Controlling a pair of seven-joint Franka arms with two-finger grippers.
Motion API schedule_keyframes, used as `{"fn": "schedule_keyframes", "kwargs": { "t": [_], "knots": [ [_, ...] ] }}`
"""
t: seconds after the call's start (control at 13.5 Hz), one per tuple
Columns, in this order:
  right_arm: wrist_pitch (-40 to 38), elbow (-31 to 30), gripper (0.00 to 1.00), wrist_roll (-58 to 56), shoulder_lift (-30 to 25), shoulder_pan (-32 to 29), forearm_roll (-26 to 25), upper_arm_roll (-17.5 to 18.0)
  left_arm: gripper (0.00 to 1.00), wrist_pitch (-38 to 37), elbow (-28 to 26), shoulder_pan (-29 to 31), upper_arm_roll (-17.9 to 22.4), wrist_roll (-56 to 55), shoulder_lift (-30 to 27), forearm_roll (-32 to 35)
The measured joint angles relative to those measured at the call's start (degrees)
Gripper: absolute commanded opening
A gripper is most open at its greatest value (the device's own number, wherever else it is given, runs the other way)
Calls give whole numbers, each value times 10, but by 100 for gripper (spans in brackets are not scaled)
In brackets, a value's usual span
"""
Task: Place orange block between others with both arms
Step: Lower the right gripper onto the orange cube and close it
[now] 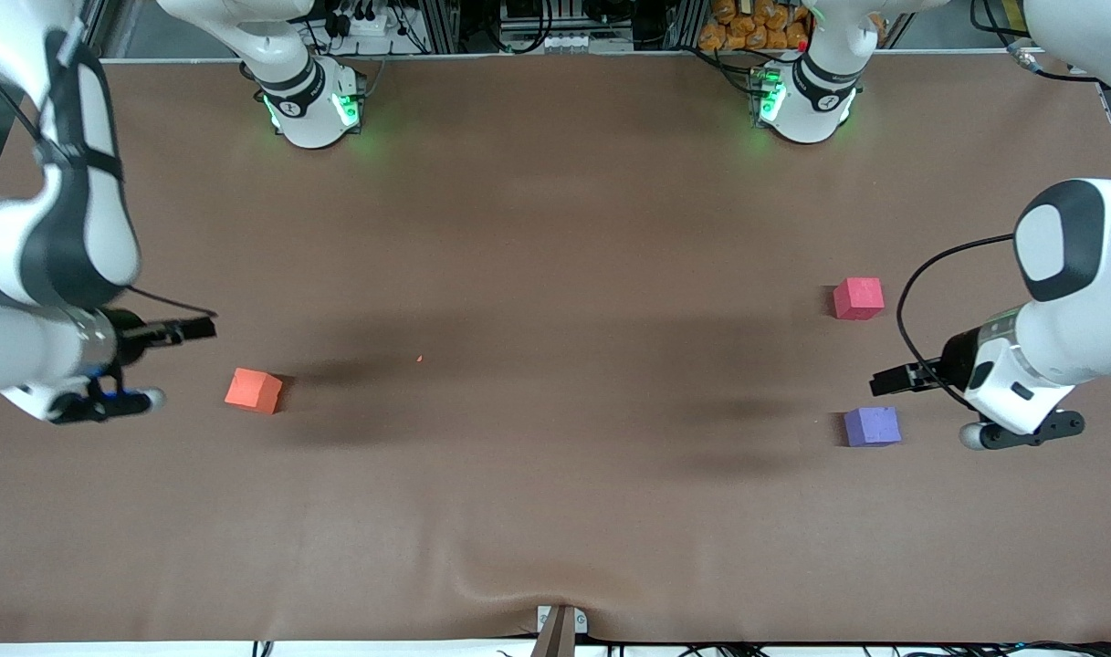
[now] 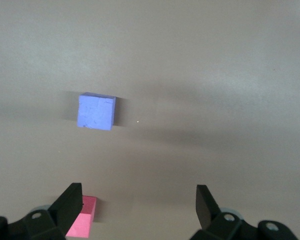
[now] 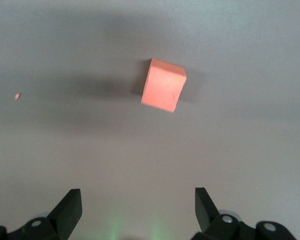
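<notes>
The orange block [image 1: 253, 390] [image 3: 163, 91] lies on the brown table toward the right arm's end. My right gripper [image 1: 103, 406] [image 3: 138, 205] hangs open over the table beside it, nothing between its fingers. At the left arm's end sit the others: the pinkish-red cube [image 1: 858, 298] [image 2: 83, 223] and, nearer the front camera, the purple cube [image 1: 872, 426] [image 2: 96, 111]. Between the two cubes is a bare gap. My left gripper [image 1: 1021, 431] [image 2: 140, 202] hovers open and empty beside the purple cube, toward the table's end.
A tiny orange crumb [image 1: 419, 359] [image 3: 17, 96] lies on the brown cloth [image 1: 555, 228] near the middle. The green-lit arm bases [image 1: 313, 105] [image 1: 806, 100] stand along the table's edge farthest from the front camera. A small bracket [image 1: 560, 625] sits at the nearest edge.
</notes>
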Motion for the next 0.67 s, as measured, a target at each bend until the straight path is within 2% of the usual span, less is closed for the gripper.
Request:
{"fn": "schedule_keyframes", "kwargs": {
  "t": [0.22,0.67],
  "knots": [
    [20,-1,100,0,51,-1,0,-1,100,2,-4,-2,-5,2,-7,63],
    [175,-27,100,28,106,-13,4,-6,100,36,-49,-5,-13,2,-31,68]
  ]
}}
